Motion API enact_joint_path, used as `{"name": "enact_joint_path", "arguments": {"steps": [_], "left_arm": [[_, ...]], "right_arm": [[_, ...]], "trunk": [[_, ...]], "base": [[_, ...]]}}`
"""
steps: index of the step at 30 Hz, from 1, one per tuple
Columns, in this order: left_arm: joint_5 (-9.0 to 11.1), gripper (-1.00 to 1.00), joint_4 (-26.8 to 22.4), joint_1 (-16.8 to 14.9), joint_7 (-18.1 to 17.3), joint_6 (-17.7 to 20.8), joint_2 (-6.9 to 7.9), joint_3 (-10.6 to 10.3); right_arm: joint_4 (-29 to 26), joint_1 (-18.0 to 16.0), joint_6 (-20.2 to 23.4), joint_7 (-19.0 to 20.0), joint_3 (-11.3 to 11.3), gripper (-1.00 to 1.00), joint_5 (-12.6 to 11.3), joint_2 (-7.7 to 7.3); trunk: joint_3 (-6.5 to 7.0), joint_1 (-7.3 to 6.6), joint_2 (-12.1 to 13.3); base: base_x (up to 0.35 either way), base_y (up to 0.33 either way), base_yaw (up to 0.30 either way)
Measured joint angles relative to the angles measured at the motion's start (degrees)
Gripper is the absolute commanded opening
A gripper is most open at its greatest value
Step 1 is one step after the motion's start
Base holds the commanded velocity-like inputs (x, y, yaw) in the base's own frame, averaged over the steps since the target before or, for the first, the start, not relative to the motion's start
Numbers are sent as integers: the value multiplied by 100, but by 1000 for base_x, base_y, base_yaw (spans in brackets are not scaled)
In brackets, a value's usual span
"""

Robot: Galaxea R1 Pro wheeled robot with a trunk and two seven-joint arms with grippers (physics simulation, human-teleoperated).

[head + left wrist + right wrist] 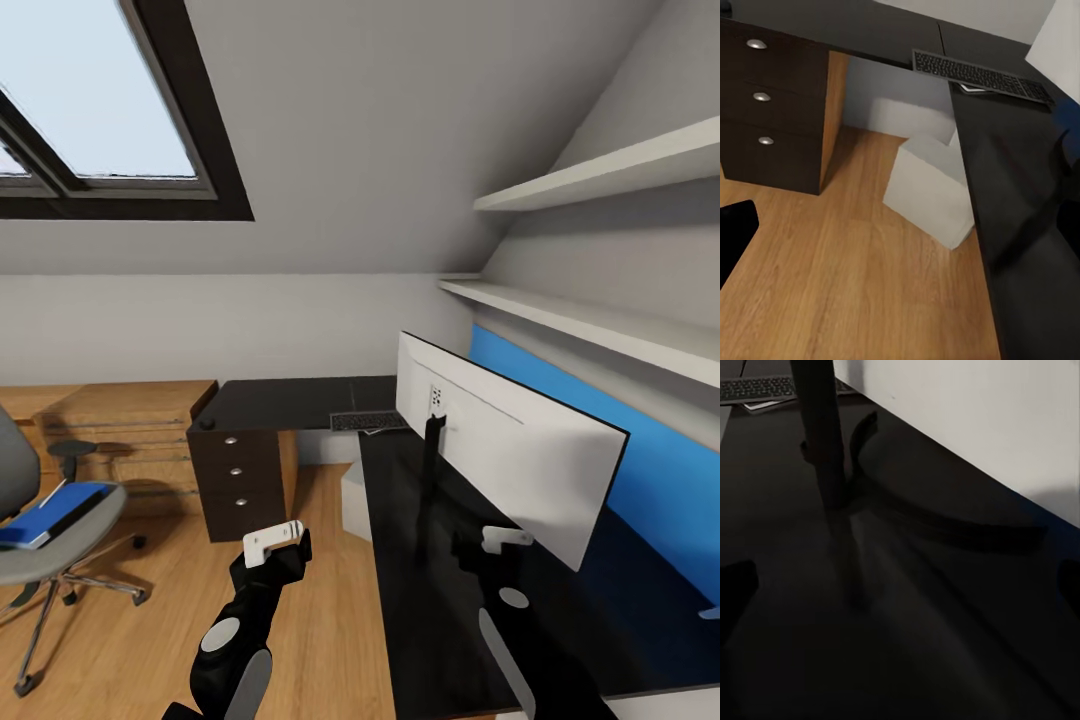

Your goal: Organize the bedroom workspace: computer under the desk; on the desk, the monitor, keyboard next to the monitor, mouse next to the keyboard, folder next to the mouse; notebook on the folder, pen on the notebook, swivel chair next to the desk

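My left end effector hovers over the floor, grip unreadable; right end effector likewise, beside the monitor; keyboard at twelve o'clock on the desk; folder on the swivel chair at nine; no legible writing.

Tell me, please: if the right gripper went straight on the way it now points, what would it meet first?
Most likely the monitor, first its thin black stand, which rises from the desk just ahead in the right wrist view. Depth is unclear, so it might graze the desk top first.

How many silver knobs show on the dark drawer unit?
3, stacked one above another down the front of the drawer unit under the desk: top, middle, bottom. None seems hidden.
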Motion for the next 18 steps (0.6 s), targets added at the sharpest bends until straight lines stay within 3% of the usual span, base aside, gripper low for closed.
{"name": "enact_joint_path", "arguments": {"steps": [9, 18], "left_arm": [[0, 100, 0, 0, 0, -11, 0, 0], [-7, 100, 0, 0, 4, -1, 0, 0]], "right_arm": [[-11, 0, -5, 20, 29, 100, 1, 4], [-22, 0, -14, 26, 184, 100, -7, 17]], "trunk": [[0, -2, 0], [0, 2, 4]], "base": [[254, 0, 0], [165, -16, 0]]}}
